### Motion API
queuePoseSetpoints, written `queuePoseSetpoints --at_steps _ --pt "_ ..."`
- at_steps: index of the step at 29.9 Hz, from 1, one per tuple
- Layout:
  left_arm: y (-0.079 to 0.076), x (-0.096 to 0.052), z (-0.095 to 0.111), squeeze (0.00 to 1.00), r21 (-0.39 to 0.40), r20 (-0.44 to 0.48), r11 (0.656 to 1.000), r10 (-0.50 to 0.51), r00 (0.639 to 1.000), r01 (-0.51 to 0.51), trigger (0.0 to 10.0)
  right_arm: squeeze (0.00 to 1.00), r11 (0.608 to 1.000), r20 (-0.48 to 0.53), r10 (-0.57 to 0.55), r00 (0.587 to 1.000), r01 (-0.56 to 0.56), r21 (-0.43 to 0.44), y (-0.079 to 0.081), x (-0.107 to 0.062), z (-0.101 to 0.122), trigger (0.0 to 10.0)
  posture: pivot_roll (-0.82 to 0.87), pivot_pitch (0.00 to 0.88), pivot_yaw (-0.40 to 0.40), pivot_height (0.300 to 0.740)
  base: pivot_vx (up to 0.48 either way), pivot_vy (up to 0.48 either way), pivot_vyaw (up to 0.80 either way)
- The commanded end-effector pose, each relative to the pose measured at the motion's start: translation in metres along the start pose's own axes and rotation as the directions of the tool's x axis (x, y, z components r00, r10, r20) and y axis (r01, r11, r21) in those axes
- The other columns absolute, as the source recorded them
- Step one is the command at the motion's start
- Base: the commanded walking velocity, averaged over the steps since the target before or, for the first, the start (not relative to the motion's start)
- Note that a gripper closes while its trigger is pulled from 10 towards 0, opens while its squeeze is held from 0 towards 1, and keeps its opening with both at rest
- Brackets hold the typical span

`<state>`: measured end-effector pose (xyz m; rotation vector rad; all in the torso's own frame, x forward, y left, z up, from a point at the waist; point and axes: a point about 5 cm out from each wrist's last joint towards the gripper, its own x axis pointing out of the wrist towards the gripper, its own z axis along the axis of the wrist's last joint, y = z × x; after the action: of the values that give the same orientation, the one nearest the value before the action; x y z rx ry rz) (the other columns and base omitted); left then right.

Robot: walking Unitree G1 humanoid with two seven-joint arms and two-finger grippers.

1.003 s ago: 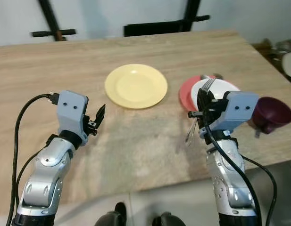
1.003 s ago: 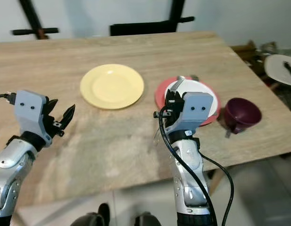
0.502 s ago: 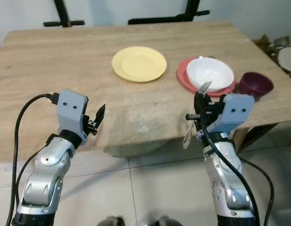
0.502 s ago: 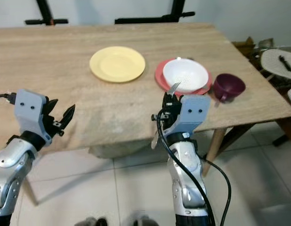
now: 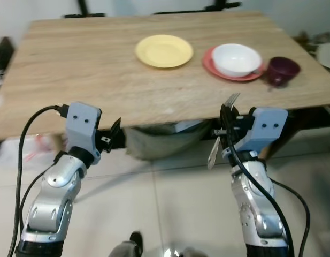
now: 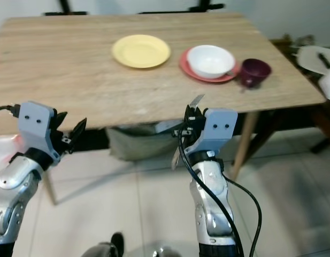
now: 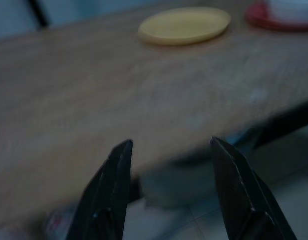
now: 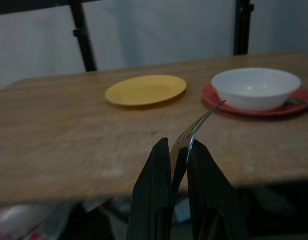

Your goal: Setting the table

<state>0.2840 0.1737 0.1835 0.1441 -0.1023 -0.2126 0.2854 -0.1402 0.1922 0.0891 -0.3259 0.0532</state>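
My right gripper (image 5: 224, 119) is shut on a silver fork (image 5: 220, 131) and holds it upright in front of the wooden table's near edge (image 5: 154, 115); the tines (image 8: 198, 124) rise past the fingers (image 8: 156, 185). My left gripper (image 5: 112, 134) hangs open and empty before the near edge, its two fingers (image 7: 110, 185) spread. On the far side of the table lie a yellow plate (image 5: 164, 51), a white bowl (image 5: 237, 57) on a red plate (image 5: 213, 64), and a dark purple cup (image 5: 282, 70).
A pale tiled floor (image 5: 170, 214) lies between me and the table. A grey bag-like object (image 5: 162, 140) sits under the table. Table legs (image 6: 242, 144) stand at the right. A white thing (image 6: 317, 56) sits at the far right, beyond the table.
The camera has drawn back from the table: the table top now sits higher and farther off, and the floor shows below it. Both grippers keep their pose; the fork stays gripped.
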Motion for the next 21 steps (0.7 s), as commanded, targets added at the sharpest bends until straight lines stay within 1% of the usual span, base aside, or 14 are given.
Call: queuePoseSetpoints --at_steps 1,2,3,5,10,14,18,21 --pt "-0.004 0.000 -0.001 0.00 -0.002 -0.006 1.000 -0.013 1.000 0.013 10.0 0.00 1.000 0.000 -0.015 1.000 0.015 -0.006 -0.004 -0.002 0.000 10.0 -0.08 0.085 0.058 0.740 -0.307 0.000 0.00" --pt "-0.004 0.000 -0.001 0.00 -0.002 -0.007 1.000 -0.012 1.000 0.012 10.0 0.00 1.000 0.000 -0.015 1.000 0.015 -0.006 -0.004 -0.002 0.000 10.0 -0.08 0.085 0.058 0.740 -0.307 0.000 0.00" --pt "-0.004 0.000 -0.003 0.00 0.000 -0.025 1.000 -0.007 1.000 0.007 10.0 0.00 1.000 -0.001 -0.014 1.000 0.014 -0.006 -0.004 -0.002 -0.001 10.0 -0.08 0.085 0.058 0.740 0.000 0.000 0.00" --pt "-0.004 0.000 -0.004 0.00 -0.004 -0.027 1.000 -0.007 1.000 0.007 10.0 0.00 1.000 -0.002 -0.014 1.000 0.014 -0.006 -0.005 -0.002 -0.001 10.0 -0.08 0.085 0.058 0.740 0.000 0.000 0.00" --pt "-0.005 -0.001 -0.010 0.00 -0.059 -0.076 0.998 -0.016 0.997 0.011 10.0 0.00 1.000 -0.008 -0.014 1.000 0.014 -0.006 -0.005 -0.003 -0.002 10.0 -0.08 0.088 0.058 0.740 0.000 0.000 0.00" --pt "-0.004 -0.001 -0.014 0.00 -0.071 -0.094 0.998 -0.009 0.996 0.002 10.0 0.00 1.000 -0.016 -0.018 1.000 0.018 -0.004 -0.005 -0.004 -0.003 10.0 -0.08 0.088 0.058 0.740 0.000 0.000 0.00" --pt "-0.003 -0.002 -0.024 0.00 -0.075 -0.133 0.997 0.002 0.991 -0.012 10.0 0.00 1.000 -0.047 -0.025 0.999 0.025 -0.011 -0.008 -0.005 -0.009 10.0 -0.08 0.088 0.058 0.740 0.000 0.000 0.00" --pt "-0.002 -0.005 -0.041 0.00 -0.067 -0.196 0.998 -0.007 0.980 -0.007 10.0 0.00 0.999 -0.107 -0.030 0.994 0.027 -0.031 -0.012 -0.010 -0.024 10.0 -0.08 0.090 0.055 0.740 0.000 0.000 -0.52"
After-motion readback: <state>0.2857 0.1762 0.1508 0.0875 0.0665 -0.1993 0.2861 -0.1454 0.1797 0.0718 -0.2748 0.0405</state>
